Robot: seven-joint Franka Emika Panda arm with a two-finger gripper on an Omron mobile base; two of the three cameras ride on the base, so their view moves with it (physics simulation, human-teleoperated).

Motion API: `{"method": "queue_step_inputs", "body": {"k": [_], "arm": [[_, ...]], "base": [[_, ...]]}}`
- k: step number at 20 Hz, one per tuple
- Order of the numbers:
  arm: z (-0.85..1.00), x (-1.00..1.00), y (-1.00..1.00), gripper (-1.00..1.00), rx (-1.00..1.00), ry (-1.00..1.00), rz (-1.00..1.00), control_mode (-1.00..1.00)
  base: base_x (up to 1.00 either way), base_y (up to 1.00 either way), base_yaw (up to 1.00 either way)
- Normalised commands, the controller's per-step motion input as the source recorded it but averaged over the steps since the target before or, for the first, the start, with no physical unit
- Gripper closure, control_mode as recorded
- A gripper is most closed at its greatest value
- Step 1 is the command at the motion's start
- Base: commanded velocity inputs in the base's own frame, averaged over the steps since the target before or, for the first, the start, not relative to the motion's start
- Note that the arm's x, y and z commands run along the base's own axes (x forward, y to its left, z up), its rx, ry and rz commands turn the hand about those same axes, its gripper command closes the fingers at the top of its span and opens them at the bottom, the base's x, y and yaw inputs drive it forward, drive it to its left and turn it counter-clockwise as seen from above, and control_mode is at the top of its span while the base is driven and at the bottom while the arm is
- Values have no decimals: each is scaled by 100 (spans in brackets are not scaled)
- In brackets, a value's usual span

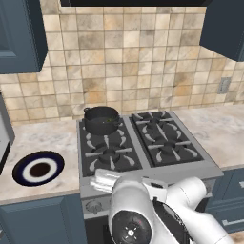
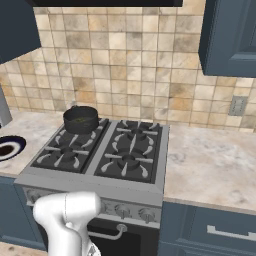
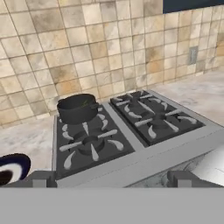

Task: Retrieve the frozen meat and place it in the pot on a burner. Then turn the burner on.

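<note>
The frozen meat (image 1: 110, 120) was observed inside the pot (image 1: 101, 119), which was seated on the back-left burner (image 1: 102, 131) of the stove (image 1: 190, 164). A plate (image 1: 38, 167) was noted on the counter's front-left edge. The gripper (image 3: 111, 179) was recorded fully open, nothing held.

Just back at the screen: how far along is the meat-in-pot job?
Done, it seems: the pot sits on the rear left burner and a green-tinged piece, likely the frozen meat, lies inside. In hand: nothing; the gripper faces the stove with jaws wide open and empty. Left: turning on that burner; the knobs on the stove front look untouched.
</note>
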Motion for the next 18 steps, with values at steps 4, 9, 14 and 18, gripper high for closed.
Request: {"method": "queue_step_inputs", "body": {"k": [4, 9, 14, 18], "arm": [[-38, -100, -3, -100, 0, -33, 1, -100], [-57, -67, -38, -100, -3, -30, 8, -100], [-41, 9, -60, -100, 0, -15, 16, -100], [-49, 2, -44, -100, 0, -5, 15, -100]], "base": [[0, 0, 0], [0, 0, 0], [0, 0, 0], [0, 0, 0]]}}
